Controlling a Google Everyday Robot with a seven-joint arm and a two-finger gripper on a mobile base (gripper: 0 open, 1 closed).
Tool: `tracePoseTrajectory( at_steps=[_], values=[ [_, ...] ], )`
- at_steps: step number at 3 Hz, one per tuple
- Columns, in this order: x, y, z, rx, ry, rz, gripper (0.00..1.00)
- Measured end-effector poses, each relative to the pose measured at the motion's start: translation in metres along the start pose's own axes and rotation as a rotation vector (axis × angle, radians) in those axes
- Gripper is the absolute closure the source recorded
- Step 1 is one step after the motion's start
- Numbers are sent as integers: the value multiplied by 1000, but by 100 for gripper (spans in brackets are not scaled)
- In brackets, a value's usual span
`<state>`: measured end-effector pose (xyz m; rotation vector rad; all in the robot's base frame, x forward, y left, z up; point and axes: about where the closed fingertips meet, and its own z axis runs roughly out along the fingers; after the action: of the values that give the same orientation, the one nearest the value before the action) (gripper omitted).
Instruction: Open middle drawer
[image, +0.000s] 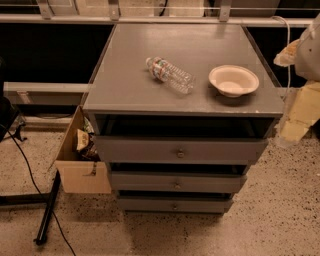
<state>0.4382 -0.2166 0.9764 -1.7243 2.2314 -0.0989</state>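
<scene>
Tool (299, 112) at far right edge

At the right edge of the view, the arm (311, 47) shows a smooth, rounded white shell, shading to grey on its underside. A tan, crumpled-looking patch (286, 54) juts from its left side. Below it, about halfway down that same edge, is the gripper (300, 112). It is pale cream-yellow and blocky, built of flat angular slabs, with a paler end at the bottom.
</scene>
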Motion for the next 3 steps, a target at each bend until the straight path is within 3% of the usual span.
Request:
tracePoseTrajectory(
  at_steps=[1,3],
  values=[
    [0,0,0,0,0,0,0],
    [19,36,44,9,-39,33,0]
  ],
)
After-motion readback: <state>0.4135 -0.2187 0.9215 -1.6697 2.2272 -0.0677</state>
